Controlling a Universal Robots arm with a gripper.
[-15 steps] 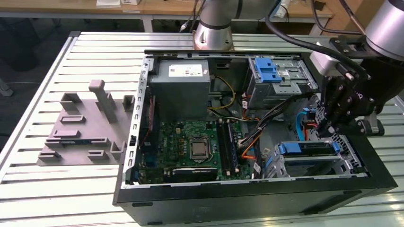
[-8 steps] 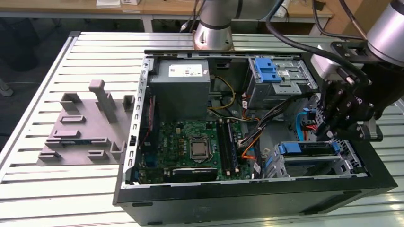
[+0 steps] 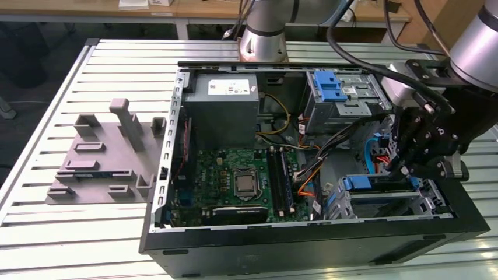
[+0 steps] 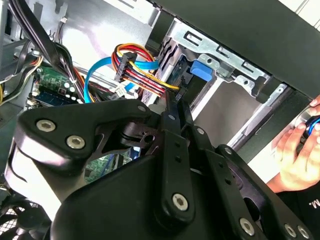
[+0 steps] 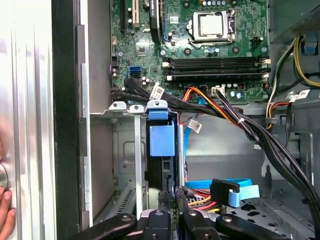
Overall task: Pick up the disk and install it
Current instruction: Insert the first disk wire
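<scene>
Silver-grey tubular arm point(image 3: 474, 44) with black cables looped alongside. Matte black gripper point(image 3: 420, 153) built of flat linked bars, pinned by round silver screws (clearest in the second wrist view). Above the computer case point(image 3: 311, 245), a second grey column.

- The open computer case point(image 3: 311, 233) lies on the slatted table point(image 3: 46, 245); every place below is given relative to it.
- Fixture block point(image 3: 105, 157): outside the case, on the table, at the exterior view's left.
- Power-supply box point(image 3: 225, 108): inside, at the far wall.
- Motherboard point(image 3: 241, 181): on the case floor, nearer than the box.
- Disk point(image 5: 161, 145): inside, seated in the drive cage point(image 5: 125, 150), beside the motherboard.
- My gripper point(image 3: 416, 166): over the cage, at the exterior view's right.
- A person's hand point(image 4: 297, 157): outside the case wall.
</scene>
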